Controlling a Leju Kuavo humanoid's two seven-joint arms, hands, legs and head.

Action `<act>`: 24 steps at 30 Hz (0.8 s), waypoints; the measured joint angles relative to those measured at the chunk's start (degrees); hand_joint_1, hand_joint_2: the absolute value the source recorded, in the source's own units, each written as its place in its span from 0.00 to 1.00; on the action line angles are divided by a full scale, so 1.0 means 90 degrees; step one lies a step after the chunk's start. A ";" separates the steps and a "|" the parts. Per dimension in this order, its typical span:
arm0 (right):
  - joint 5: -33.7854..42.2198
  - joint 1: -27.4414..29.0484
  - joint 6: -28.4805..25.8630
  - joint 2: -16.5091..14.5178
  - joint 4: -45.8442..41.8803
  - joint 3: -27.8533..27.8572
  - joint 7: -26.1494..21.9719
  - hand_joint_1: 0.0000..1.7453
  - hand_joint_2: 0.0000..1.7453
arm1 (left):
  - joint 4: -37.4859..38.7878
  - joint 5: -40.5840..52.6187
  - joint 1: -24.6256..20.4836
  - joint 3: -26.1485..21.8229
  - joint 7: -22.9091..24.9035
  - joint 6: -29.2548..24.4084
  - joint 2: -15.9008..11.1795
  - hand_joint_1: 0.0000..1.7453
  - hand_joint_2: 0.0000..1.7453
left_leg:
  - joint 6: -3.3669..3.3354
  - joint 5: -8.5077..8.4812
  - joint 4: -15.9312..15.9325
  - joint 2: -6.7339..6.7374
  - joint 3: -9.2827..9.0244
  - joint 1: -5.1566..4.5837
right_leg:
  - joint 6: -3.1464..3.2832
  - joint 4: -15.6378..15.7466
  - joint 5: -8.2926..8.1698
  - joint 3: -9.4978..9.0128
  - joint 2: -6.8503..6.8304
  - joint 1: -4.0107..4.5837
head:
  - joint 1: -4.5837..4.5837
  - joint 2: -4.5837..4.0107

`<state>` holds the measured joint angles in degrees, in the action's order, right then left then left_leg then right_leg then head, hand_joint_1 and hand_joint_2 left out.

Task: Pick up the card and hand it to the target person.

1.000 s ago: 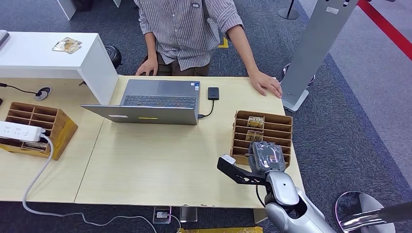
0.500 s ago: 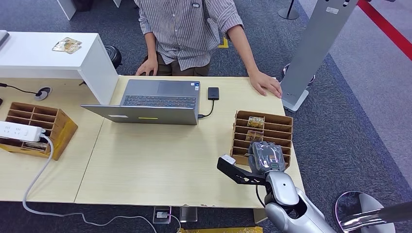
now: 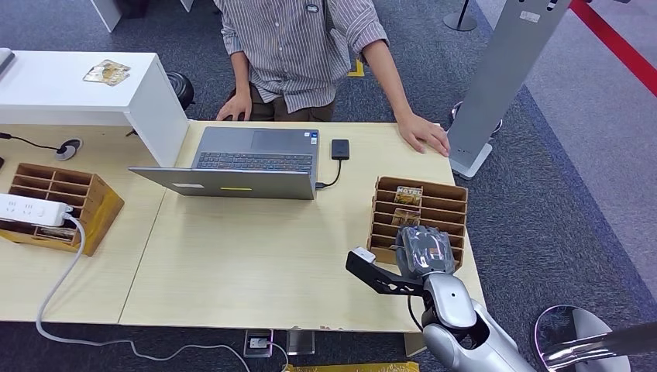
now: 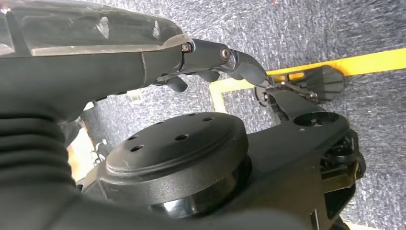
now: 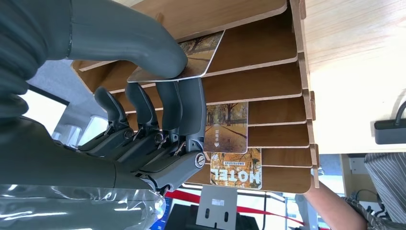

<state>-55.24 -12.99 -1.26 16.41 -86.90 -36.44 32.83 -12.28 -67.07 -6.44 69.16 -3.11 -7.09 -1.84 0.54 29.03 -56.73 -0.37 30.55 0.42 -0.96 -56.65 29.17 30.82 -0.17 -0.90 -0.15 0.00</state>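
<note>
At the card rack (image 3: 421, 213) on the bench (image 3: 256, 263), the right robot hand (image 3: 424, 249) is pinching a card (image 5: 191, 60); next it needs lifting toward the person (image 3: 310, 54).

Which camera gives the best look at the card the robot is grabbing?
The right wrist view: the card sits pinched by the right hand, picture side showing. In the head view the hand covers it; the left wrist view faces the floor.
</note>
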 joint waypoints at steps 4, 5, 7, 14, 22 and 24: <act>-0.0038 0.0002 -0.0075 0.0005 -0.0029 0.0008 0.0002 0.84 1.00 | 0.0000 -0.0034 0.0003 0.0000 0.0090 -0.0044 -0.0006 0.00 1.00 | 0.0000 0.0000 0.0000 0.0000 0.0000 0.0000 | 0.0000 0.0000 0.0000 0.0001 0.0000 0.0000 | 0.0001 0.0000; -0.0018 0.0004 -0.0106 0.0013 -0.0072 0.0019 0.0006 0.84 1.00 | 0.0000 -0.0046 0.0004 -0.0001 0.0106 -0.0055 -0.0011 0.00 1.00 | 0.0000 0.0000 0.0000 0.0000 0.0000 0.0000 | 0.0000 0.0000 0.0000 0.0001 0.0000 0.0000 | 0.0001 0.0000; 0.0095 0.0007 -0.0148 0.0049 -0.0249 0.0069 0.0015 0.84 1.00 | 0.0000 -0.0071 0.0006 -0.0002 0.0119 -0.0063 -0.0022 0.00 1.00 | 0.0000 0.0000 0.0000 0.0000 0.0000 0.0000 | 0.0000 0.0000 0.0000 0.0001 0.0000 0.0000 | -0.0001 0.0000; 0.0031 0.0180 -0.0379 0.0261 -0.1896 0.0368 -0.0367 0.84 1.00 | 0.0000 -0.0198 0.0022 -0.0020 0.0114 -0.0103 -0.0050 0.00 1.00 | 0.0000 0.0000 -0.0002 0.0000 0.0000 0.0000 | 0.0000 0.0000 0.0000 0.0004 0.0002 0.0000 | 0.0008 0.0000; -0.0116 0.0457 -0.0010 0.0408 -0.3698 0.0621 -0.0345 0.84 1.00 | 0.0000 -0.0215 0.0027 -0.0027 0.0099 -0.0108 -0.0058 0.00 1.00 | 0.0001 0.0001 0.0000 0.0002 -0.0001 0.0001 | 0.0001 0.0001 0.0001 0.0002 0.0004 0.0000 | -0.0002 0.0000; -0.0097 0.0475 -0.0016 0.0426 -0.3860 0.0627 -0.0390 0.84 1.00 | 0.0000 -0.0215 0.0026 -0.0027 0.0098 -0.0109 -0.0058 0.00 1.00 | 0.0001 0.0001 -0.0001 0.0002 -0.0002 0.0001 | 0.0000 0.0001 0.0000 0.0001 0.0004 0.0000 | 0.0001 0.0000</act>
<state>-56.11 -8.72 -1.40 20.25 -121.64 -30.79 29.32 -12.28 -69.00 -6.20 68.91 -2.23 -8.07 -2.36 0.54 29.03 -56.74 -0.35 30.54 0.42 -0.96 -56.65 29.17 30.83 -0.14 -0.90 -0.15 0.00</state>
